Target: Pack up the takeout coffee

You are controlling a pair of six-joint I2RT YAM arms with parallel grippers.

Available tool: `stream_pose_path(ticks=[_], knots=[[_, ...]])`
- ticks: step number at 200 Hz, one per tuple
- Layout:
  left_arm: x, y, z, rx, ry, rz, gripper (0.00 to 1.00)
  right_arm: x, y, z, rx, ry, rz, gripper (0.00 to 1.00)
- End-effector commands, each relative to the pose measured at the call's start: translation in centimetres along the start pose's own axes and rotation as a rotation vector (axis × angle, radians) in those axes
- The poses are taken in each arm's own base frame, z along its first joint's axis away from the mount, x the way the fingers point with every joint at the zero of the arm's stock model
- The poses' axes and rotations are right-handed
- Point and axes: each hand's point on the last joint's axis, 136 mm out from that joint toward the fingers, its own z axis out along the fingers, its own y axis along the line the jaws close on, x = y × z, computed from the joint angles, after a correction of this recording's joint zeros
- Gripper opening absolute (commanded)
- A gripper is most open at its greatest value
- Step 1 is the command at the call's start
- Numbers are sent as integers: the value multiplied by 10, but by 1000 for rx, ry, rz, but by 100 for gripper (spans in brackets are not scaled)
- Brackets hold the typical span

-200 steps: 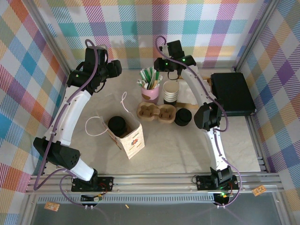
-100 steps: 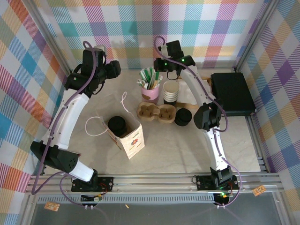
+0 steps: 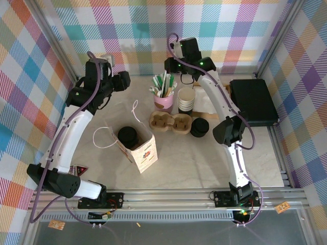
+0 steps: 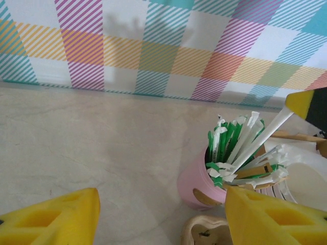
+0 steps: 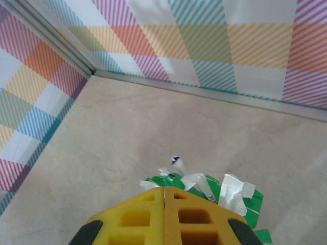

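The pale table point(image 3: 204, 158) carries everything, and its biggest loose item is the whitish paper bag point(image 3: 145, 155), which stands open-mouthed near the left arm's side with its white cord handles point(image 3: 104, 138) splayed outward. The takeout coffee point(image 3: 127, 135) appears to stand inside that mouth, showing from above as a black disc ringed by the bag's walls. I judge it a light to middling load. The paper wall would be stiff enough around its girth but would dent under a hard pinch, and any liquid inside would slosh if the cup were tipped. The black lid point(image 3: 127, 133) looks like smooth plastic, likely slippery, and could pop off if squeezed or lifted by its rim. If the cup needs moving at all, the safer hold is across the cup body just below the lid, kept upright, though the bag walls crowd that spot. The bag is thin and floppy, so it is better lifted by the handles than by its sides. Farther back, a pink cup point(image 4: 196, 184) bristles with green-and-white wrapped straws. The left gripper point(image 4: 161, 204) hangs above the table beside that cup with its yellow fingers spread apart and nothing between them. The right gripper point(image 5: 163, 196) is above the same cup with its fingers pressed together, and from the left wrist view it seems to pinch the top of one wrapped straw point(image 4: 255, 140), a light, bendy thing that slants up out of the bunch.
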Motion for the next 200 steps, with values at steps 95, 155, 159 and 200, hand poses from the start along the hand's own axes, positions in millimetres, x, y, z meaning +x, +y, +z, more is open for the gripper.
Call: stream_pose_path(ticks=[95, 155, 159, 200], knots=[[-17, -6, -75, 111, -97, 38, 65, -76, 92, -151, -118, -276, -118, 0], [-1, -9, -122, 200, -126, -11, 64, -78, 154, -236, -265, -367, -199, 0], [-1, -9, -125, 203, -129, -16, 64, -77, 158, -242, -271, -372, -200, 0], [11, -13, -137, 260, -126, -34, 63, -60, 187, -290, -372, -396, -224, 0]])
